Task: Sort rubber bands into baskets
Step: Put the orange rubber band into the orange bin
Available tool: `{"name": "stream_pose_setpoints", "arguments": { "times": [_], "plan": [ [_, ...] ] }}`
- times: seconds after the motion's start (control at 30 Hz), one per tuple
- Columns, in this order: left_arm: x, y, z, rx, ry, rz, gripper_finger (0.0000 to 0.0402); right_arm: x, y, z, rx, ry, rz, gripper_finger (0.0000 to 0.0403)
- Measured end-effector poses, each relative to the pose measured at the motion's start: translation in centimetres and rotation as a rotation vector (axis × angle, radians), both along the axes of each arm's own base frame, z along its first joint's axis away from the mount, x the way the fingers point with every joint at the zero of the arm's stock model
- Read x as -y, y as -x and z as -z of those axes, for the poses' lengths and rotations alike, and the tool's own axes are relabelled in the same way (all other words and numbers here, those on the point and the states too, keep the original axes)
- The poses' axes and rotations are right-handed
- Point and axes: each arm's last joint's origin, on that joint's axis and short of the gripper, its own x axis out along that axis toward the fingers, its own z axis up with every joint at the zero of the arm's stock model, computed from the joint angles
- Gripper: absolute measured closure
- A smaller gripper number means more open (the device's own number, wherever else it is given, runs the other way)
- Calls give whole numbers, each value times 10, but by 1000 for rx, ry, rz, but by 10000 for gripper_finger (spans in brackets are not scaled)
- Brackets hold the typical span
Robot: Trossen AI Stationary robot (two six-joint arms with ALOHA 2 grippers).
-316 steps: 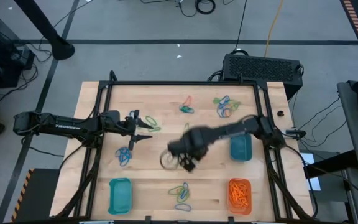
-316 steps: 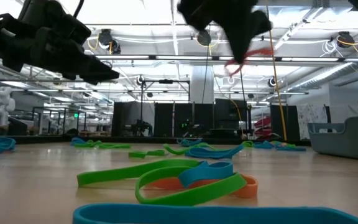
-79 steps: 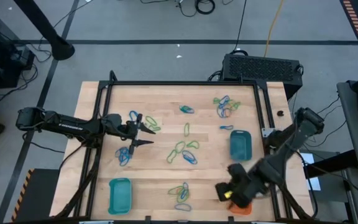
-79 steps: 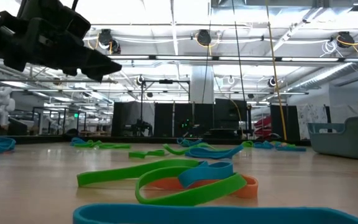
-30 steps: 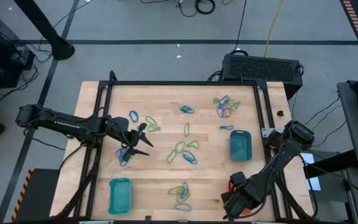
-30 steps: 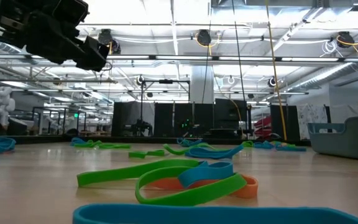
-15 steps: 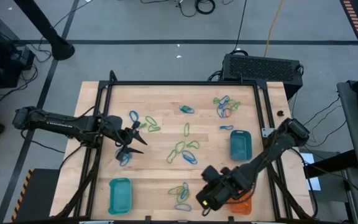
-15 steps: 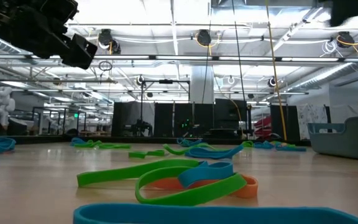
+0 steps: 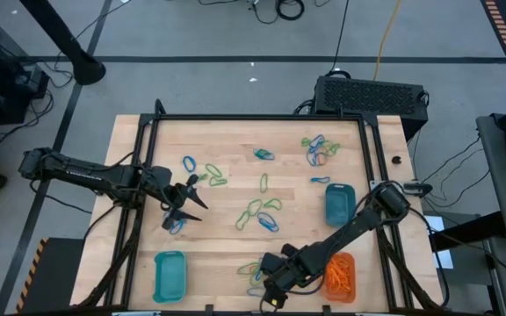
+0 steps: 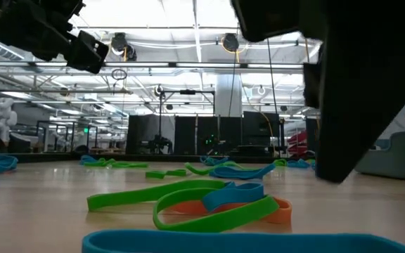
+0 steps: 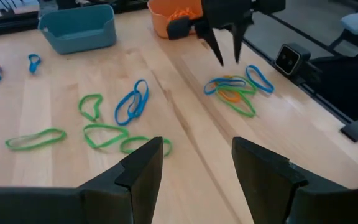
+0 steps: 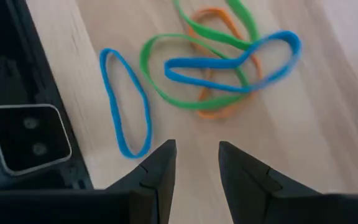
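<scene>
Hovering right tool, tangled rubber bands

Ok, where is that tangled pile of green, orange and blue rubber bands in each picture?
High view: the pile lies near the table's front edge, beside the right gripper.
Low view: it lies in the middle foreground.
Left wrist view: it is far across the table, under the right gripper.
Right wrist view: it is just past that gripper's own fingers.
Shared landmark: the right gripper, open, hovering by the pile.
</scene>
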Motion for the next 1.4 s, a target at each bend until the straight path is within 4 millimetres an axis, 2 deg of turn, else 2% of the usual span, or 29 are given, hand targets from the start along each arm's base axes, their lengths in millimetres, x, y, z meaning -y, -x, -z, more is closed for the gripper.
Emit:
{"name": "stream_pose_setpoints", "arguments": {
  "times": [0.13, 0.47, 0.97, 1.2, 1.4],
  "plan": [
    [0, -1, -1, 21, -10, 3, 201, 1, -2, 10, -16, 25, -17, 289],
    [0, -1, -2, 40, -23, 9, 201, 0, -6, 7, 61, 55, -21, 289],
    [0, -1, -2, 40, -23, 9, 201, 2, -7, 7, 81, 104, -41, 289],
    [0, -1, -2, 40, -23, 9, 201, 1, -9, 22, 55, 119, -44, 289],
    [0, -1, -2, 39, -22, 9, 201, 0, -9, 26, 32, 98, -50, 289]
  ]
}}
